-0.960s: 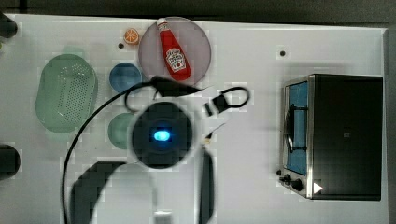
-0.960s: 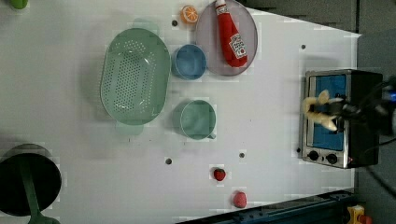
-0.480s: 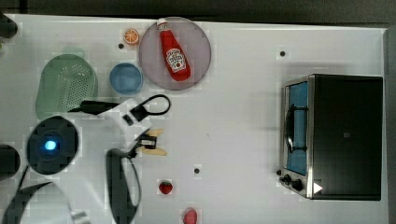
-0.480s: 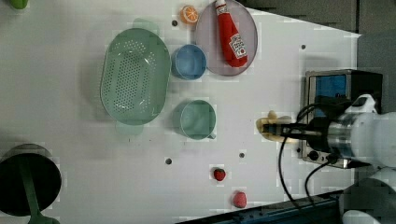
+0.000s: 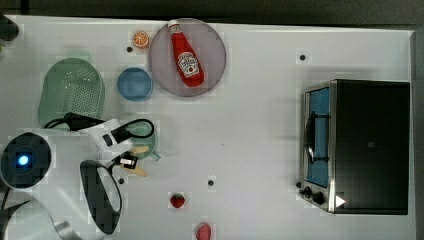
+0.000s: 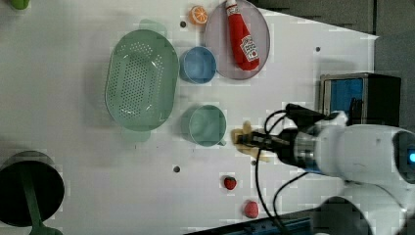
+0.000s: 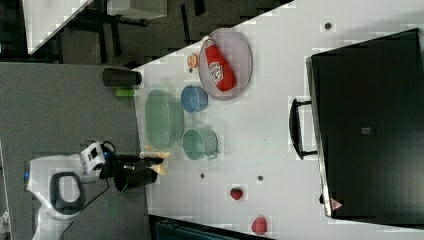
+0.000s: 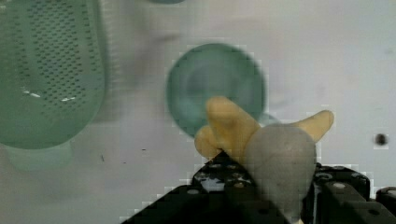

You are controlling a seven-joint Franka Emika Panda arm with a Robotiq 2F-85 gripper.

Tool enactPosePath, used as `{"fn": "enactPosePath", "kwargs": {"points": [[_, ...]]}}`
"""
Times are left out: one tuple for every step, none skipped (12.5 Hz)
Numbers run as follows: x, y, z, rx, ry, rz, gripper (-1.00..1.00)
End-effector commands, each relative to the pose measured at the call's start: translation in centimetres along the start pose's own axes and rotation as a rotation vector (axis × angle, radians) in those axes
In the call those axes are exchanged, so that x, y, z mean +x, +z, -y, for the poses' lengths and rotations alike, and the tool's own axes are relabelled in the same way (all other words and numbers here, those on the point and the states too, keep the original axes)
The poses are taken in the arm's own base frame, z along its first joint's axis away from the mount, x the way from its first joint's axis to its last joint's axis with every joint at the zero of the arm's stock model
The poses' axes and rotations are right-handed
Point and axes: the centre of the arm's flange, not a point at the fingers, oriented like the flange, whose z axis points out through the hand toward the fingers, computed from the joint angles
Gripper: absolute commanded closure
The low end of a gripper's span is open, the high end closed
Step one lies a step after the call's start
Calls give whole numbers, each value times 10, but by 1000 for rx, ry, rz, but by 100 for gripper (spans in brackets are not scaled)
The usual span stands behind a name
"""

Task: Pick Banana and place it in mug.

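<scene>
One banana, clamped in your end effector, has travelled from above the open table to just beside the mug; centre over the rim before releasing.

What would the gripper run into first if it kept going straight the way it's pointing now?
Probably the mug. In the left view the gripper, shut on the banana, points toward the left view's left, with the mug next in that line. Its height above the rim is unclear, so it may pass over.
</scene>
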Motion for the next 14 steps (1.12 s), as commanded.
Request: {"fn": "enactPosePath", "kwargs": {"points": [[6,44,2,21,106,30,42],[7,57,2,28,107,40,42],[9,67,2,33,123,54,42],[10,75,2,34,141,65,42],[12,82,0,28,184,76,36],[12,89,-1,21,216,84,17],[11,96,-2,12,233,91,-6],[10,101,-2,9,229,92,-30],[13,101,-1,29,230,74,-50],[15,100,-1,40,230,63,-73],[16,101,-3,39,234,63,-95],[22,94,-3,55,242,43,-100],[30,82,-6,68,257,21,-100],[40,66,-12,76,277,-4,-100]]}}
